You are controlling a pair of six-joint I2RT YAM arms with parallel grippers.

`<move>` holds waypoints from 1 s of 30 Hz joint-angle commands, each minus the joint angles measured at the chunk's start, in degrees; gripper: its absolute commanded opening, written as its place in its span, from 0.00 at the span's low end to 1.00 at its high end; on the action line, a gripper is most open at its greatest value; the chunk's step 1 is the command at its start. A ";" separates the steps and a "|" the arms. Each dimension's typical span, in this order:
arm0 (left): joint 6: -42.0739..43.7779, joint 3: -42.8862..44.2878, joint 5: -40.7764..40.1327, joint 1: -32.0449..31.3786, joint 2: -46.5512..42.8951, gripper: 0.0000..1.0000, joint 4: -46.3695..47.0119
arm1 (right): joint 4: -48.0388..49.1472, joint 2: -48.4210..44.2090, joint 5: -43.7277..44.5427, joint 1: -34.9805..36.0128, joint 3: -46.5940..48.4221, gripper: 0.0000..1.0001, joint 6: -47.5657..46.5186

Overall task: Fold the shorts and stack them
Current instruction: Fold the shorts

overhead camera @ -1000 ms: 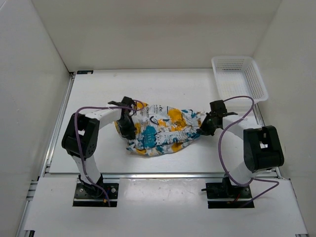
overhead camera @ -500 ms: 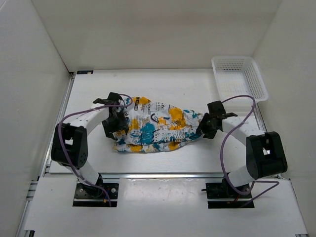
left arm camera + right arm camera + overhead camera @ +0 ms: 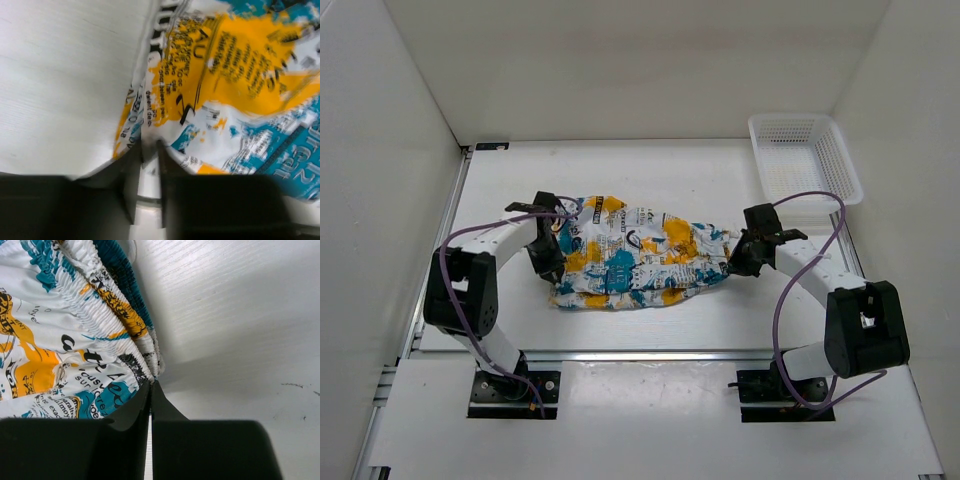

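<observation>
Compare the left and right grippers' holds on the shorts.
Left gripper pinches a flat printed edge at the left end of the shorts; right gripper pinches the gathered elastic waistband at the right end. Left jaws show a narrow gap; right jaws meet almost fully. Both are shut on the shorts.

One pair of shorts (image 3: 640, 262), one basket (image 3: 846, 166), and two tools (image 3: 555, 268) (image 3: 733, 263).

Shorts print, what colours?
The shorts are white with teal, orange and black print; left wrist view.

white mesh basket (image 3: 805, 160), white table (image 3: 650, 170)
</observation>
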 commanded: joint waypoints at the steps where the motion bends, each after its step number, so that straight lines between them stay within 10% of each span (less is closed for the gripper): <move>1: 0.18 -0.08 -0.31 0.21 2.26 0.10 1.93 | -1.20 -1.17 0.42 -0.02 0.43 0.00 -0.59; 22: 0.27 16.53 0.66 3.11 -15.47 0.10 -11.94 | -6.74 -6.70 2.27 -0.02 13.08 0.00 -3.57; 30: -5.79 -1.02 5.48 1.09 -24.98 0.10 -7.04 | -7.45 -8.21 4.12 -1.07 8.61 0.00 -4.28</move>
